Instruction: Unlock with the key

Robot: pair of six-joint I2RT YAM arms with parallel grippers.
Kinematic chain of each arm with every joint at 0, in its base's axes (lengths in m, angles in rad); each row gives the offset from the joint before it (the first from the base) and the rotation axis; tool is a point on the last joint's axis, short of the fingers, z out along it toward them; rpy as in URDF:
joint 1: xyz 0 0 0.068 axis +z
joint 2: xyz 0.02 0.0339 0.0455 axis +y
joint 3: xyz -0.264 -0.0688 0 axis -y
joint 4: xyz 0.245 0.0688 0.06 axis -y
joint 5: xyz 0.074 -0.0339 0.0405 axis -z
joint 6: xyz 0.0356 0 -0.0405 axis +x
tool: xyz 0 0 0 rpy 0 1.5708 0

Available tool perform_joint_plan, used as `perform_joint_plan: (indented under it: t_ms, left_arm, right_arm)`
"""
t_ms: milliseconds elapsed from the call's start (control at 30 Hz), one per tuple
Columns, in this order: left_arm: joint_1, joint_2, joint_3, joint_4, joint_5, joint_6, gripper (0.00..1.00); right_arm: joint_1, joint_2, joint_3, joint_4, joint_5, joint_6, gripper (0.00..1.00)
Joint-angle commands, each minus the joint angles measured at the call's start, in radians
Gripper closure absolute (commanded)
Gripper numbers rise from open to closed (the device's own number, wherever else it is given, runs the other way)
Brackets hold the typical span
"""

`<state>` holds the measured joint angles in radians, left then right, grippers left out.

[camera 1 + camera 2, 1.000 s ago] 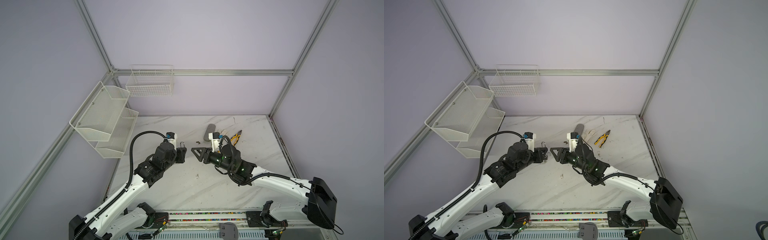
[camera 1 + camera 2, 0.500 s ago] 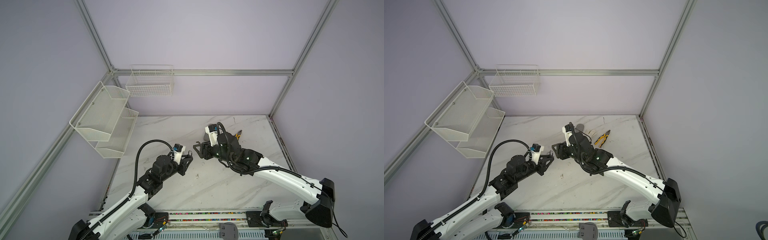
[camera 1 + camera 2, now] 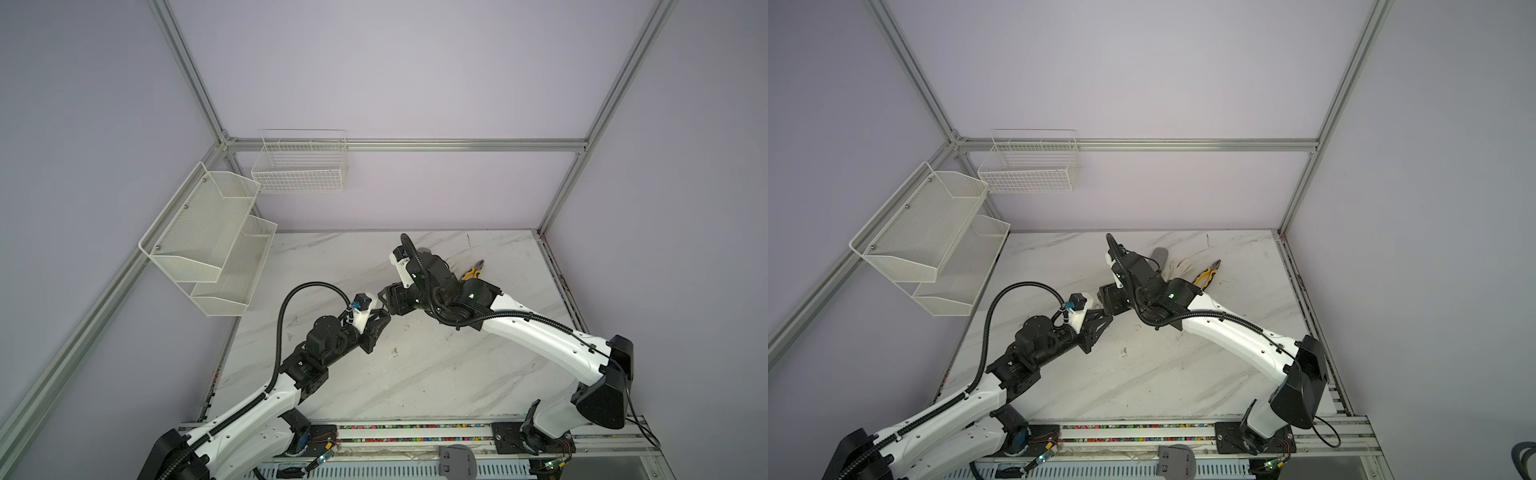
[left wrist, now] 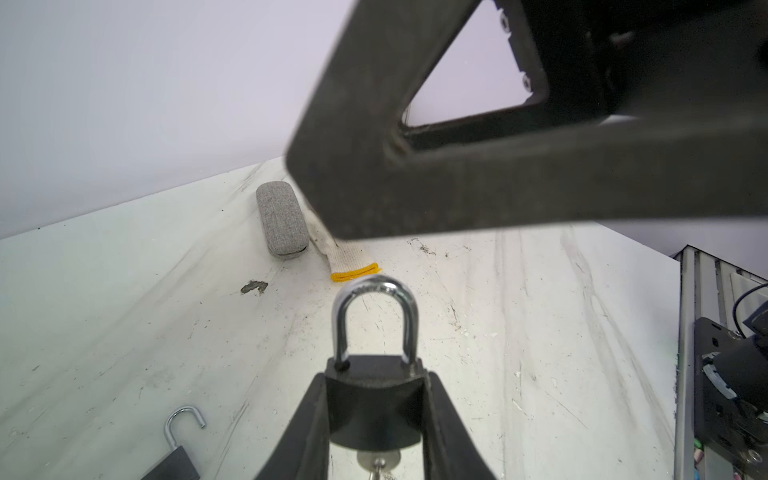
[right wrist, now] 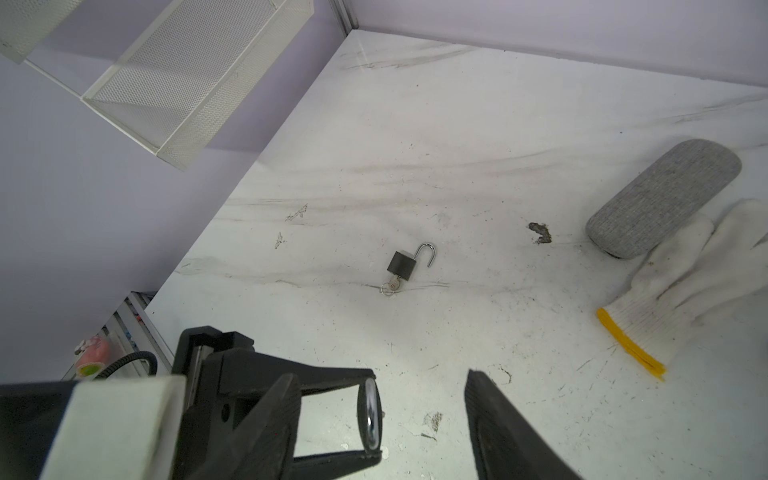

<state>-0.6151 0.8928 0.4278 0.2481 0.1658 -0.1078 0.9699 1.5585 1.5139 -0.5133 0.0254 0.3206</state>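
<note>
While the left gripper [image 3: 385, 319] clamps the padlock [image 4: 374, 399] body, its shut shackle [image 4: 374, 316] pointing away from the palm and the key [image 4: 378, 462] palmward, the right gripper [image 3: 382, 300] gapes just off that shackle. Next, I judge, it must reach round and turn the key.

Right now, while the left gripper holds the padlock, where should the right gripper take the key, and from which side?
Grip the key by its head, probably coming from the bottom of the padlock, opposite the shackle. The left gripper clamps the body's sides, so only that protruding end is free.
</note>
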Motion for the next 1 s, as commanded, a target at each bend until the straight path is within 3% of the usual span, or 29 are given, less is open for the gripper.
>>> perform_joint_plan:
  t_ms: [0, 600, 967]
  left_arm:
    - [-0.004, -0.002, -0.023, 0.088, -0.026, 0.027, 1.00]
    - [-0.005, 0.001, -0.017, 0.077, -0.066, 0.013, 1.00]
    - [-0.004, -0.004, -0.017, 0.072, -0.079, 0.029, 1.00]
  right_arm:
    - [0.015, 0.023, 0.041, -0.080, 0.026, -0.039, 0.34]
    - [0.019, 0.121, 0.122, -0.157, 0.163, -0.052, 0.32]
    - [0.019, 0.194, 0.198, -0.238, 0.190, -0.043, 0.31]
